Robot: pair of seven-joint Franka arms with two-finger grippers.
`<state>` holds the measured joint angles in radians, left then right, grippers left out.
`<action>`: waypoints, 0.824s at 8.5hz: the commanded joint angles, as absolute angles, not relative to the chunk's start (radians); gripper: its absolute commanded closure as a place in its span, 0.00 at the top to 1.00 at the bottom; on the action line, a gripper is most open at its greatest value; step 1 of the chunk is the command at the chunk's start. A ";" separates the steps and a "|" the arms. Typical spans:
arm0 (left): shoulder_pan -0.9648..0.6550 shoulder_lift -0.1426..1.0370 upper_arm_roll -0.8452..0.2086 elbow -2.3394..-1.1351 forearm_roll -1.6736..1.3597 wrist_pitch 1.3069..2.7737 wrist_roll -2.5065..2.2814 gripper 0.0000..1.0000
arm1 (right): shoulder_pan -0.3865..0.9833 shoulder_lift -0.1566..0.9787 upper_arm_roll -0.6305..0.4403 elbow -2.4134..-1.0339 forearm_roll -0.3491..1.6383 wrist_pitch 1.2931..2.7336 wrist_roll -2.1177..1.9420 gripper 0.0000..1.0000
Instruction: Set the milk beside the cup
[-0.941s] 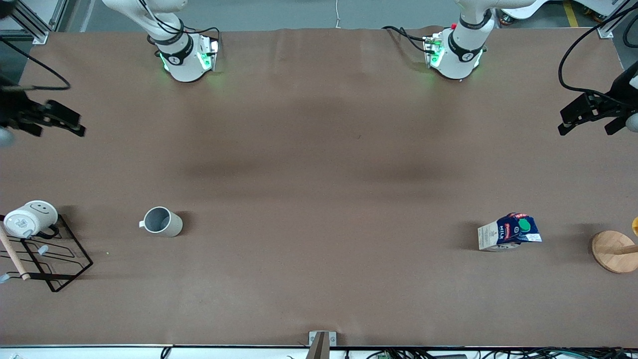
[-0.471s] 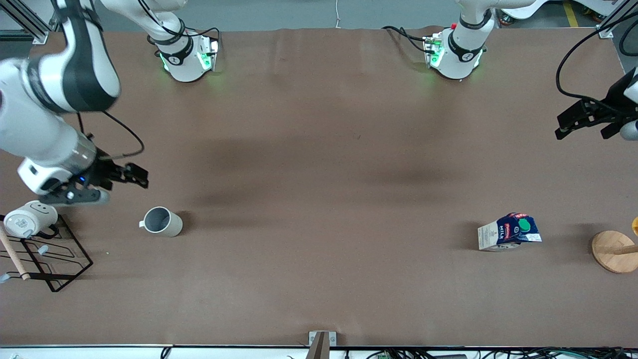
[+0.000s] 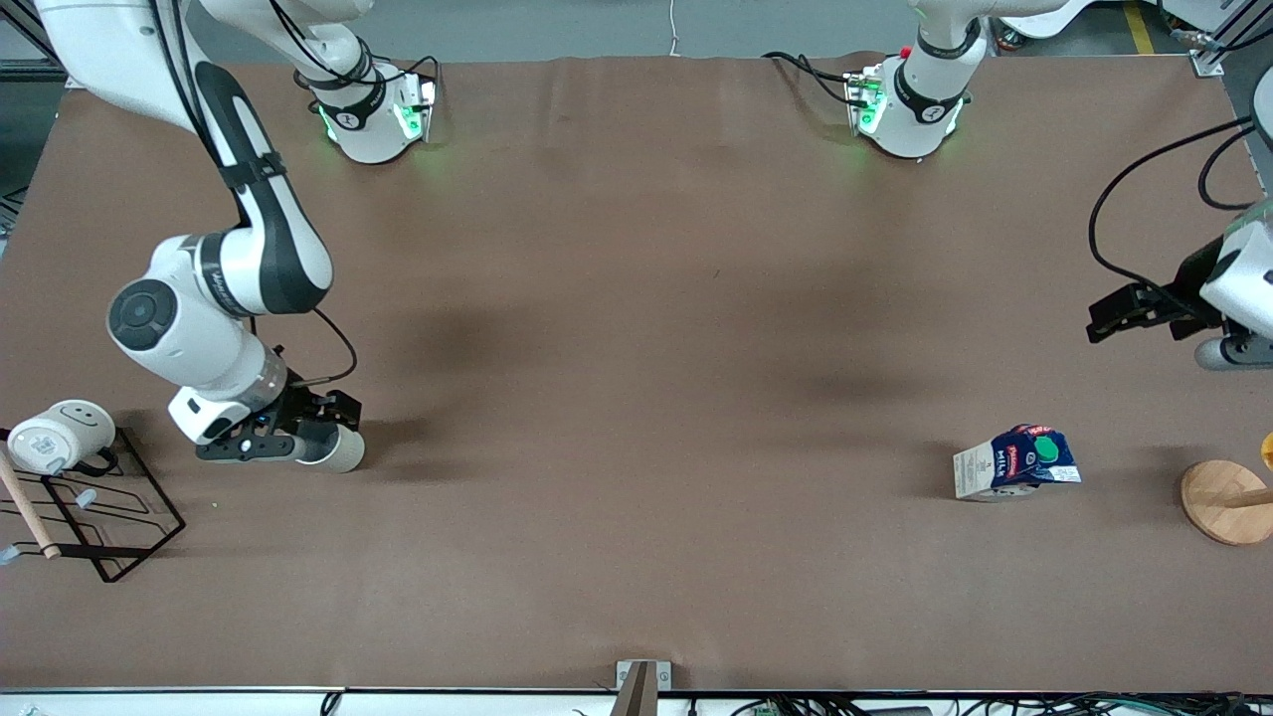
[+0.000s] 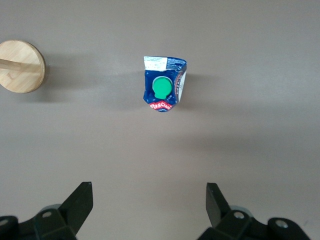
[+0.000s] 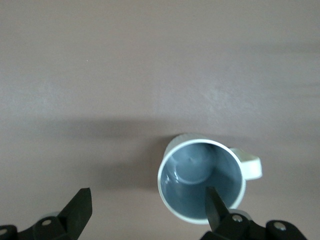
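- Standing upright on the desk (image 3: pixel 636 328) toward the left arm's end, the milk (image 3: pixel 1016 462) has nothing touching it; its green cap (image 4: pixel 161 87) faces up, so a grasp from above or from the sides looks possible.
- Near the milk, closer to the desk's end edge, lies a round wooden base (image 3: pixel 1225 500), apart from the carton and probably no hindrance.
- Toward the right arm's end sits the cup (image 5: pixel 202 179), upright with its mouth open upward and its handle (image 5: pixel 248 164) sticking out sideways; in the front view the right hand mostly hides it.
- Beside the cup, at that end's edge, a white smiley mug (image 3: pixel 58 435) rests on a black wire rack (image 3: pixel 99 507); it is not the target, I judge.
- The left gripper (image 3: pixel 1144 310) hangs over bare desk near the end edge, its fingers spread wide and grasping nothing; the wrist view looks straight down at the milk, which suggests an approach to it.
- The right gripper (image 3: pixel 288 433) is low over the cup, elbow bent and wrist turned down, fingers parted and empty; one fingertip (image 5: pixel 215 202) shows over the rim.
- Judging by this, the task has barely begun: milk and cup stand well apart.
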<state>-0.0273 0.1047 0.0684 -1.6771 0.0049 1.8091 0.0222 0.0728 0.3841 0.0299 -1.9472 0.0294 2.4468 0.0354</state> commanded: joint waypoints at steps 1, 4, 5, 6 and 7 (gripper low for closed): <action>-0.023 0.139 0.069 -1.666 0.020 1.863 0.043 1.00 | 0.080 0.409 0.026 -1.960 0.034 2.502 0.040 1.00; -0.020 0.234 0.069 -1.664 0.012 1.978 0.072 1.00 | 0.084 0.434 0.025 -1.960 0.032 2.537 0.037 0.99; 0.001 0.262 0.068 -1.666 0.015 2.009 0.072 1.00 | 0.084 0.449 0.025 -1.959 0.031 2.540 0.037 0.99; 0.003 0.291 0.067 -1.666 0.015 2.044 0.077 1.00 | 0.083 0.456 0.023 -1.959 0.028 2.542 0.037 0.98; 0.005 0.322 0.067 -1.666 0.009 2.086 0.104 1.00 | 0.080 0.465 0.023 -1.956 0.020 2.546 0.037 0.98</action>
